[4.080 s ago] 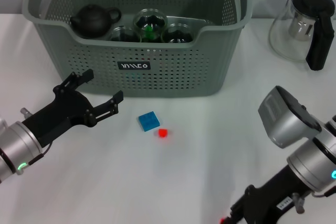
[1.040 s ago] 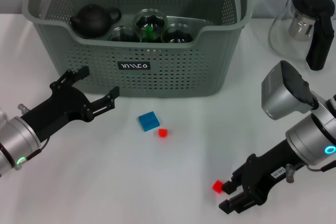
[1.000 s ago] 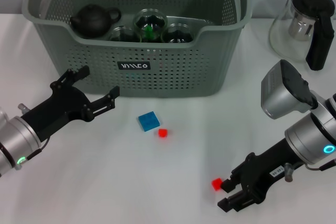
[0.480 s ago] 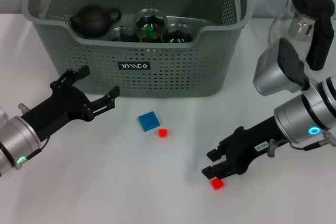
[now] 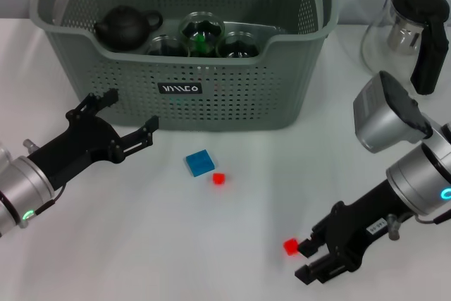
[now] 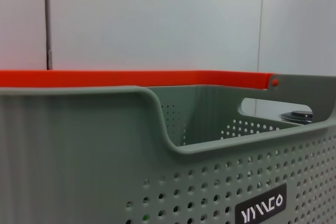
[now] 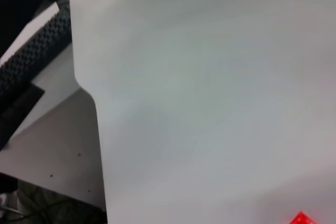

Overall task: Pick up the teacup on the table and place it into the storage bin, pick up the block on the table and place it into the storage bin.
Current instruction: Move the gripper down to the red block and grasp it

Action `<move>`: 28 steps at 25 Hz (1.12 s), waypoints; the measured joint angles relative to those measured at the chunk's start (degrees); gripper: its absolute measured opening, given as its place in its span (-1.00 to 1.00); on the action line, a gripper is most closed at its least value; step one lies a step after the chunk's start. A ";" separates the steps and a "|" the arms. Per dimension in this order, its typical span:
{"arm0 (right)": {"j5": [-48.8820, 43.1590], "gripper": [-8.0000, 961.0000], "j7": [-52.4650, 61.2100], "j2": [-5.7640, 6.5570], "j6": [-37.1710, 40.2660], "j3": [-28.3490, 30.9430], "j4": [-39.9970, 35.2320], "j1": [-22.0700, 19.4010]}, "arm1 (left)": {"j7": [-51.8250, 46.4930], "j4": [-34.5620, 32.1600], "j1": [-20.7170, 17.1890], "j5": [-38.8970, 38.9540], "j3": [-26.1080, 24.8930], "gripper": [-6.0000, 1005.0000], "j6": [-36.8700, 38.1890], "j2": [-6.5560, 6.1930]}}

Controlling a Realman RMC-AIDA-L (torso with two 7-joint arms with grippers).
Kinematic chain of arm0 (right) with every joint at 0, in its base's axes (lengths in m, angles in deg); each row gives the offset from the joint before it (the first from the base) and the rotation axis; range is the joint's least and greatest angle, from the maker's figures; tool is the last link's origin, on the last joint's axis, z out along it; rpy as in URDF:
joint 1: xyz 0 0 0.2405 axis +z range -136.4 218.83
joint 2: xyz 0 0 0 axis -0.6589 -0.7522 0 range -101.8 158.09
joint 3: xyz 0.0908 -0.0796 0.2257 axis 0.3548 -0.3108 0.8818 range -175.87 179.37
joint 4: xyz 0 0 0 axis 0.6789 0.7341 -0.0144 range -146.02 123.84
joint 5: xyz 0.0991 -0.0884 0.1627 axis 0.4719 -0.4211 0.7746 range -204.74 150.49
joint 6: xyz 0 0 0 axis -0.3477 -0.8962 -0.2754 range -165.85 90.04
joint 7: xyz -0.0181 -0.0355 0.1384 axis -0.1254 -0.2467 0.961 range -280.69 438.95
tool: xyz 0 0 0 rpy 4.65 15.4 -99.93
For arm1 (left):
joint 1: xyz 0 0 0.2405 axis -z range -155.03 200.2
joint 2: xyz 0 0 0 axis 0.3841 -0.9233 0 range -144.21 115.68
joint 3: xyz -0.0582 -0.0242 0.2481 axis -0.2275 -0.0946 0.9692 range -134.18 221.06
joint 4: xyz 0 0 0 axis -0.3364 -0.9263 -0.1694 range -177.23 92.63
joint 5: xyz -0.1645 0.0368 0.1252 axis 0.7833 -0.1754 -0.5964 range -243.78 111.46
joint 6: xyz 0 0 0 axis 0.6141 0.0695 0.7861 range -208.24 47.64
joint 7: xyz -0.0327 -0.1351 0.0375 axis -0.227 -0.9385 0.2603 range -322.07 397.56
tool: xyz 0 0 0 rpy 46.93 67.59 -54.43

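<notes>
Left gripper [image 5: 121, 119], jaws apart, hovers before the storage bin [image 5: 211, 96]. Blue block [image 5: 200, 163] and small red block [image 5: 219, 179] lie on the desk [image 5: 141, 244], apart from both grippers. Another red block [image 5: 290, 247] sits just beside the right gripper [image 5: 316, 262], jaws apart, unclamped.

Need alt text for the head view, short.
Grey-green storage bin at the table's far side holds a dark teapot and glass cups. On the table before it lie a blue block and two small red blocks; the left hand is open, the right hand low beside one red block.
</notes>
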 joint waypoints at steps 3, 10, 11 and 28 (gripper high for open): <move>-0.38 0.08 -0.24 -0.27 -1.15 0.00 0.75 -0.02 | 0.00 0.00 0.06 0.00 0.01 0.89 -0.01 0.03; 0.45 0.08 -0.96 -0.38 -4.97 0.02 3.30 0.27 | 0.00 0.00 0.21 0.00 0.02 0.89 -0.01 0.13; 0.48 0.08 -1.01 -0.39 -5.42 0.04 3.61 0.35 | 0.00 0.00 0.21 0.00 0.02 0.89 0.00 0.13; 3.02 0.08 -1.29 -0.26 -7.34 -0.62 3.12 1.11 | 0.00 0.00 0.21 0.00 0.02 0.89 -0.18 0.07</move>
